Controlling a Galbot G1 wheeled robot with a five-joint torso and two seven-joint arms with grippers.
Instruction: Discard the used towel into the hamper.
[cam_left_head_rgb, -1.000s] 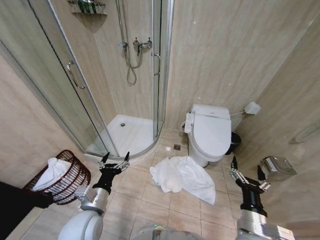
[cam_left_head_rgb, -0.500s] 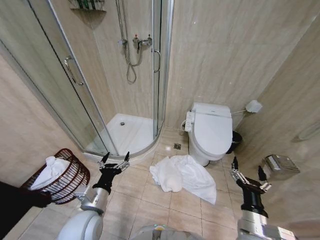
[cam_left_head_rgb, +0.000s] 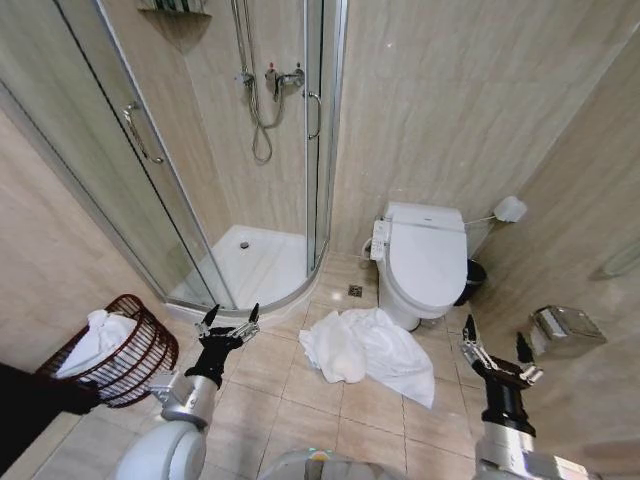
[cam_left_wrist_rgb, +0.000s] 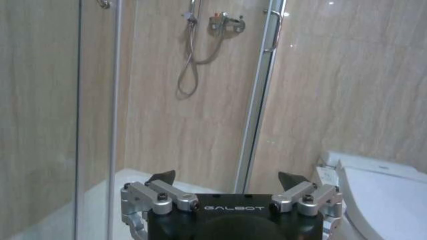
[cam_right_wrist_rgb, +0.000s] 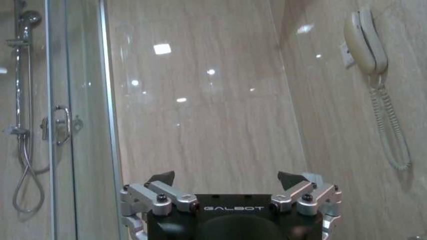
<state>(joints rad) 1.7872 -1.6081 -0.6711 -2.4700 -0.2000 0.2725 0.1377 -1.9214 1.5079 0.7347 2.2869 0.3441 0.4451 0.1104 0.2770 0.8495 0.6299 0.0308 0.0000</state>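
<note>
The used towel (cam_left_head_rgb: 365, 355) lies crumpled and spread on the tiled floor (cam_left_head_rgb: 290, 400), just in front of the toilet (cam_left_head_rgb: 425, 265) and between the two arms, so the task has hardly begun: nothing has been picked up yet. The hamper (cam_left_head_rgb: 130, 350) stands at the robot's left, close to the wall and beside the shower enclosure (cam_left_head_rgb: 200, 200), well apart from the towel on the floor; a white cloth (cam_left_head_rgb: 95, 340) already hangs over its rim, but that is not the one lying by the toilet. The left claw (cam_left_head_rgb: 227, 318) is held out low between hamper and towel, its fingers spread wide and holding nothing, and the left wrist view confirms the open jaws facing the shower door. The right claw (cam_left_head_rgb: 495, 352) hovers on the far side of the towel, near a metal wall fixture (cam_left_head_rgb: 565, 330), likewise open and empty, its wrist view looking at bare wall and a wall phone (cam_right_wrist_rgb: 365, 37). Neither claw touches the towel. By my judgement every real step is left: reaching down, gripping the towel, carrying it across to the hamper and letting go over its mouth.
</note>
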